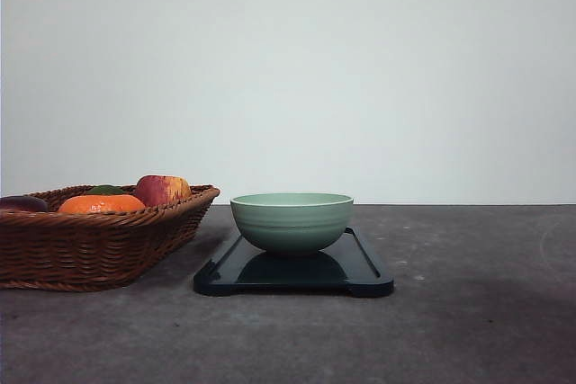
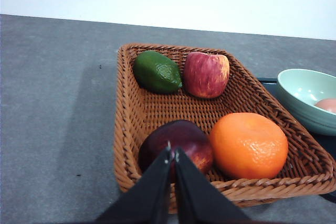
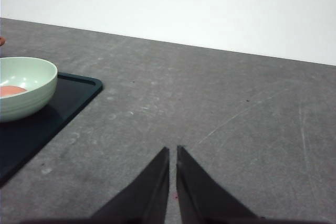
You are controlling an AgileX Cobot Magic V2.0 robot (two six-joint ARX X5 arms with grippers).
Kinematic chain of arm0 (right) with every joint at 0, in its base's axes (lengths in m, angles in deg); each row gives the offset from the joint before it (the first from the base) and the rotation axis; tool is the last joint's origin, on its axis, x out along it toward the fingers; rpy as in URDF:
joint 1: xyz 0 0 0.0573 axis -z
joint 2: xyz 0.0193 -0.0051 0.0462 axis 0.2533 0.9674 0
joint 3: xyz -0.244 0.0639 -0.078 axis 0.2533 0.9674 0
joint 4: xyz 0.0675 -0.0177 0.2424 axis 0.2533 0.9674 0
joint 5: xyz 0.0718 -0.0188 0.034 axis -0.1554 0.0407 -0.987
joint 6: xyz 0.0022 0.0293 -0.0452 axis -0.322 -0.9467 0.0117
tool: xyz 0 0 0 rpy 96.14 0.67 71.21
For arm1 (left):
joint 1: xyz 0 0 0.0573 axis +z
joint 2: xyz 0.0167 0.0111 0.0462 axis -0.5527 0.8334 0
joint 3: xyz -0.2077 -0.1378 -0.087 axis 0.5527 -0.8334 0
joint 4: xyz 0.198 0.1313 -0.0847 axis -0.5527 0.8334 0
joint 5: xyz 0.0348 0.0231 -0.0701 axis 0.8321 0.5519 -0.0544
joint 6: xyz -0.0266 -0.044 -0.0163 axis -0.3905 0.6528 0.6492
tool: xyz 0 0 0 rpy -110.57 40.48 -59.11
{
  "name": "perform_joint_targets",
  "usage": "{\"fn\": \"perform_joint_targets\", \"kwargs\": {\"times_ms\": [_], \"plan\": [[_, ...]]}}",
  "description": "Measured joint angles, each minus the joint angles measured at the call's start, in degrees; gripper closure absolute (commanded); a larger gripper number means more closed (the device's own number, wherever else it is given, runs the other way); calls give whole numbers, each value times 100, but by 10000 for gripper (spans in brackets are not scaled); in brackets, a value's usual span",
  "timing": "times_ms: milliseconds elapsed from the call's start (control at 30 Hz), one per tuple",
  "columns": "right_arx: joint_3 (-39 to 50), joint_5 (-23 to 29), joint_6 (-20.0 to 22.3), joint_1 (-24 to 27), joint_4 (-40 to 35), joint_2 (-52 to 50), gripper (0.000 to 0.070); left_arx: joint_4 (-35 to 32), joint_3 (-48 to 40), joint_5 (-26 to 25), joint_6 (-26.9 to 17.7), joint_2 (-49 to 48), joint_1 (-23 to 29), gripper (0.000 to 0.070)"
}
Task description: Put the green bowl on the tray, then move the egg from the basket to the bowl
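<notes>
So the green bowl is sitting square on the tray, and there's a pinkish rounded thing inside it that I'd bet is the egg; if so the job looks basically finished to me.

Left gripper is clenched with nothing between the tips, hanging over the near rim of the basket; just ahead of its tips is a dark purple fruit, an orange beside that, and an apple and a green lime-looking fruit further out at the far end; the bowl is off to the side past the basket's edge. Right gripper is also pinched closed and empty, over bare table; bowl and tray are well off to one side of it, ahead of the tips.

What could go wrong: the left tips are close over that purple fruit and the wicker rim, so dropping any lower could poke the fruit or snag the weave and drag the basket into the tray; a sideways swing toward the bowl could clip its rim and slide it off, since the tray lip is low.

Hard to tell: the egg is cut off at the frame edge in both wrist views, so only a sliver shows; from the front the bowl wall hides it; can't say whether it's cracked or settled.
</notes>
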Motion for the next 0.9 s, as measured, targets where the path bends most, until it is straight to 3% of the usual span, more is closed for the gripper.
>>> {"fn": "perform_joint_targets", "kwargs": {"times_ms": [900], "plan": [[0, 0, -13, 0, -1, 0, 683, 0, 0, 0, 0, 0, 0, 700]]}}
